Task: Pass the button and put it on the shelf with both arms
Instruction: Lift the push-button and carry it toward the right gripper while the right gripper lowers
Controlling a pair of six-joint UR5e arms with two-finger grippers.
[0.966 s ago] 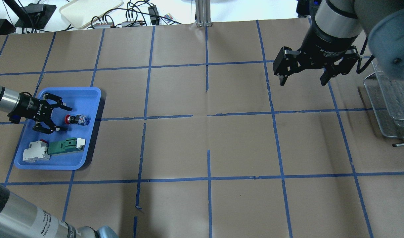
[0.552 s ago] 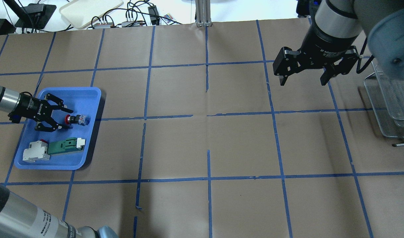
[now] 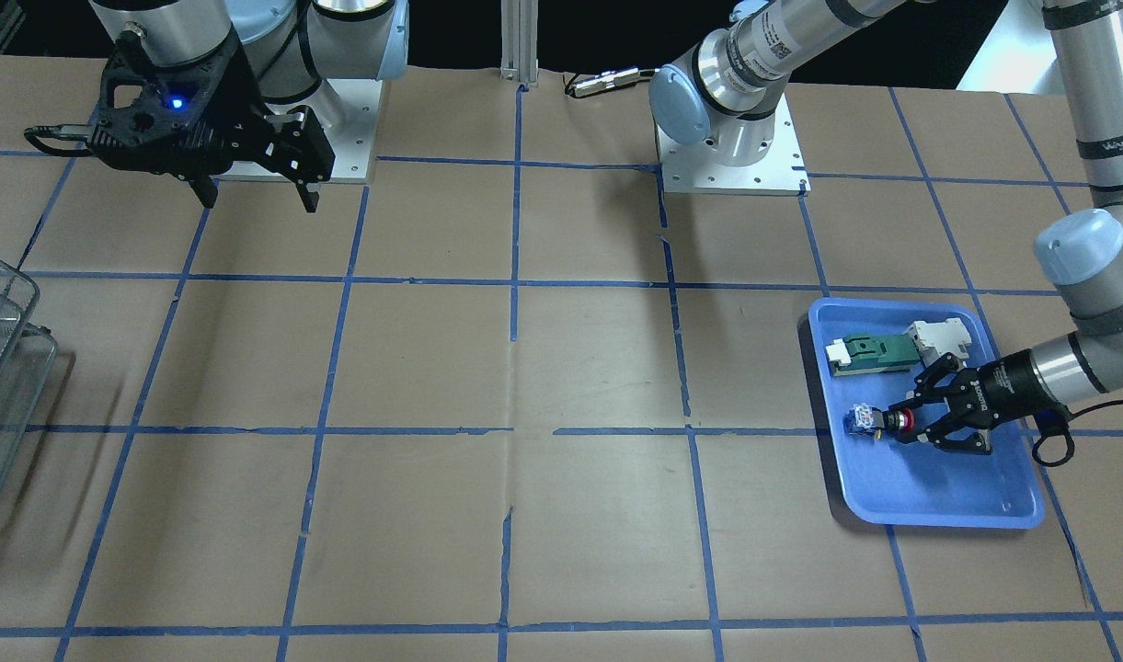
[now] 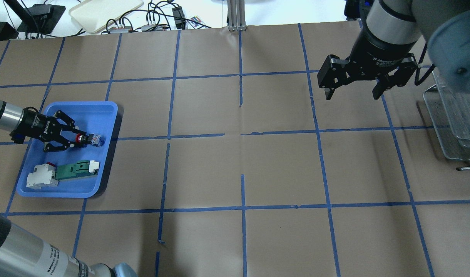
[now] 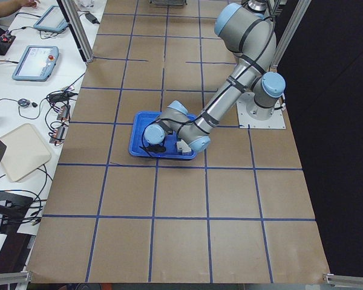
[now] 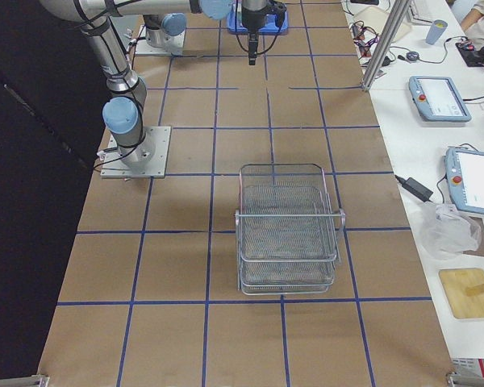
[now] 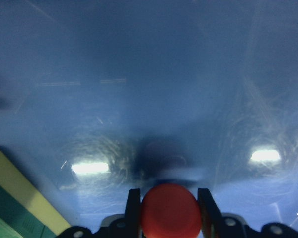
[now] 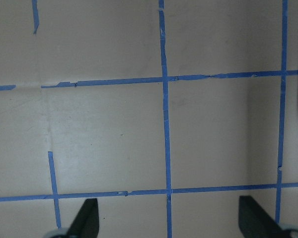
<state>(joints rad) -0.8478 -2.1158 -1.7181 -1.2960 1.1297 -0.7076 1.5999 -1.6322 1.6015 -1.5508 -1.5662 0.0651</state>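
Inside the blue tray (image 4: 100, 115), the button (image 4: 90, 139) is gripped, seemingly only by its red cap, in the left pincer (image 4: 77, 139) closed upon it, so it could be tilted or let slip when lifted; the right pincer (image 4: 351, 95) is held wide open, empty, well away from the tray.

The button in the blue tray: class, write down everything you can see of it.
The button is small, with a round red cap, a dark collar behind it and a pale, bluish, clear-looking plastic body. It lies on its side on the floor of the blue tray, cap toward the left arm, apart from the green and white parts nearer the robot. The left end effector has its fingers against either side of the cap.
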